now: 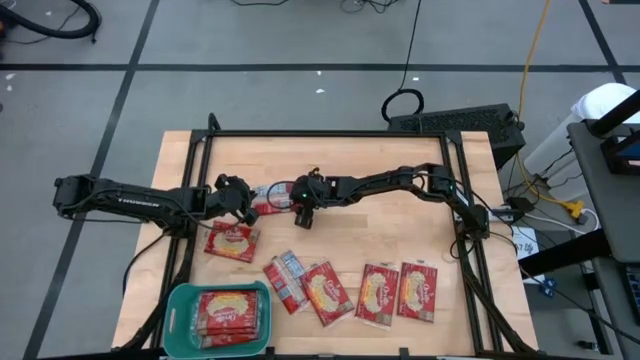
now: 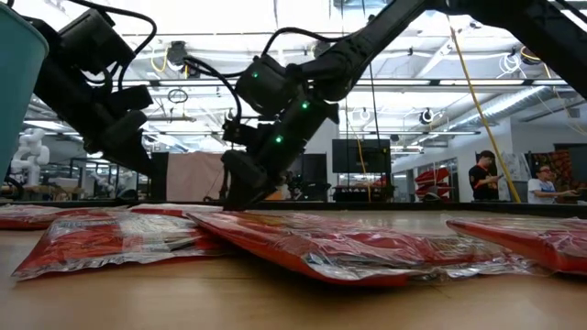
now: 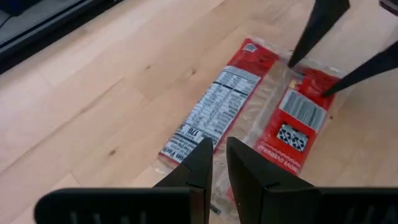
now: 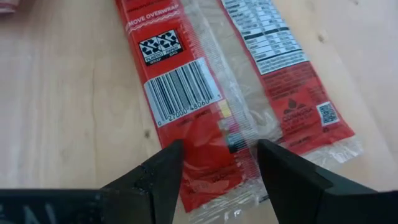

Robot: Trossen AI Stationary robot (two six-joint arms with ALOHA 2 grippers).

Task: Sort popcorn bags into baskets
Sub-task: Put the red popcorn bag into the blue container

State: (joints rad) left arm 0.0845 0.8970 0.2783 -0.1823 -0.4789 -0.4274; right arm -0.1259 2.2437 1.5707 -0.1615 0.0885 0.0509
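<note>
One popcorn bag [image 1: 268, 197] is at mid-table with its printed back up, showing a barcode and a nutrition panel [image 3: 249, 106]. My right gripper [image 4: 217, 155] is open and slants down over the bag's right end. One fingertip [image 3: 292, 59] is over the barcode half and the other is near the middle seam. My left gripper [image 3: 217, 155] is shut. It hangs above the table at the bag's left end and has the wrapper's edge between its fingers. Several more popcorn bags [image 1: 325, 292] lie face up along the near side. The teal basket [image 1: 180, 300] at the near left has bags [image 1: 232, 312] in it. My right gripper has its open fingertips [image 4: 171, 165] right at the top face of the bag's right end [image 4: 214, 134], slanting down from the table's right. Whether they touch the wrapper, I cannot tell. The bag's left end is held off the wood.
Another bag [image 1: 232, 241] lies just near of my left gripper. A black frame rail [image 1: 320, 134] edges the table, with a dark box [image 1: 455, 122] and cables behind the far right corner. People [image 2: 481, 174] stand in the room beyond. Bare wood [image 1: 380, 225] shows near of my right arm.
</note>
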